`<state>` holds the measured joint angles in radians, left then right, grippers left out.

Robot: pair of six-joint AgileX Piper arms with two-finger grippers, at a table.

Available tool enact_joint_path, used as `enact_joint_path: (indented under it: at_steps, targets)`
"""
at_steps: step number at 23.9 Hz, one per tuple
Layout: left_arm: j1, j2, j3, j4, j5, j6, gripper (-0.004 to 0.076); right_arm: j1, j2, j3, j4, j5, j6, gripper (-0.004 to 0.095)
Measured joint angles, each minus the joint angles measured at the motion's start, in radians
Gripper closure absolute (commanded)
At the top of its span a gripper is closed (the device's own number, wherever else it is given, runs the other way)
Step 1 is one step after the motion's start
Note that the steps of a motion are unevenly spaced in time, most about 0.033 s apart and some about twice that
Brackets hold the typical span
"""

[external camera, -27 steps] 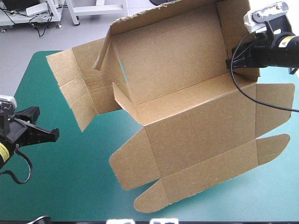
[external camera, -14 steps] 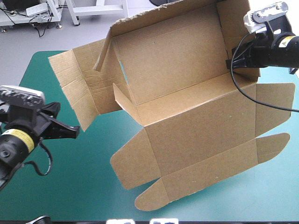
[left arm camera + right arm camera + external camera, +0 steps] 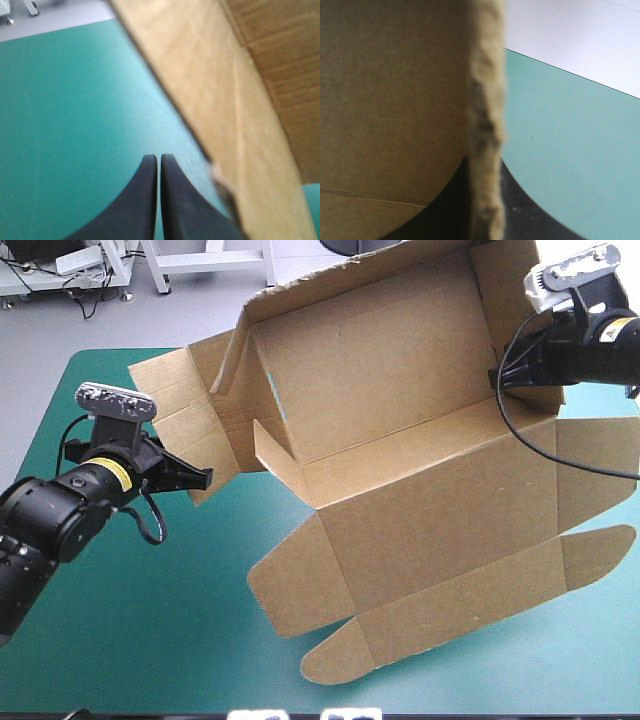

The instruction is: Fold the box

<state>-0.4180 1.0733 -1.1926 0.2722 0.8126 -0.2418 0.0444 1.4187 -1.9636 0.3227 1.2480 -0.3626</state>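
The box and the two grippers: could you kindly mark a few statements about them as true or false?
1. The right gripper is shut on the box. True; the right wrist view shows the board's edge between its fingers.
2. The left gripper is open wide. False: its fingers meet, with nothing between them.
3. The left gripper grips the box's left flap. False: the flap lies beside the fingers, not between them.
4. The box's lid is open, extending toward the near edge of the table. True.
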Motion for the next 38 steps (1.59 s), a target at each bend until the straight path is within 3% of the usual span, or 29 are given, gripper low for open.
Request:
enact_joint_path:
  at_steps: [7, 10, 13, 22, 25, 31, 38]
  targets:
    - [0.478, 0.061, 0.001, -0.750, 0.036, 0.729, 0.0709, 0.000, 0.001, 0.000, -0.002, 0.000, 0.005, 0.0928]
    - [0.713, 0.102, 0.001, -1.111, 0.191, 1.029, 0.0709, 0.000, 0.014, 0.000, 0.002, 0.000, 0.016, 0.0928]
    - [0.882, 0.183, 0.001, -1.378, 0.378, 1.210, 0.0709, 0.000, 0.041, 0.000, 0.036, 0.000, 0.019, 0.0928]
    - [0.923, 0.312, 0.001, -1.579, 0.397, 1.240, 0.0703, 0.000, 0.061, 0.000, 0.101, 0.000, 0.014, 0.0928]
    - [0.898, 0.314, 0.001, -1.612, 0.395, 1.235, 0.0637, 0.000, 0.078, 0.000, 0.128, 0.000, 0.014, 0.0928]
    - [0.786, 0.314, 0.001, -1.649, 0.397, 1.233, 0.0402, 0.000, 0.109, 0.000, 0.173, 0.000, 0.006, 0.0928]
    - [0.696, 0.314, 0.001, -1.699, 0.396, 1.229, 0.0400, 0.000, 0.128, 0.000, 0.166, 0.000, 0.005, 0.0928]
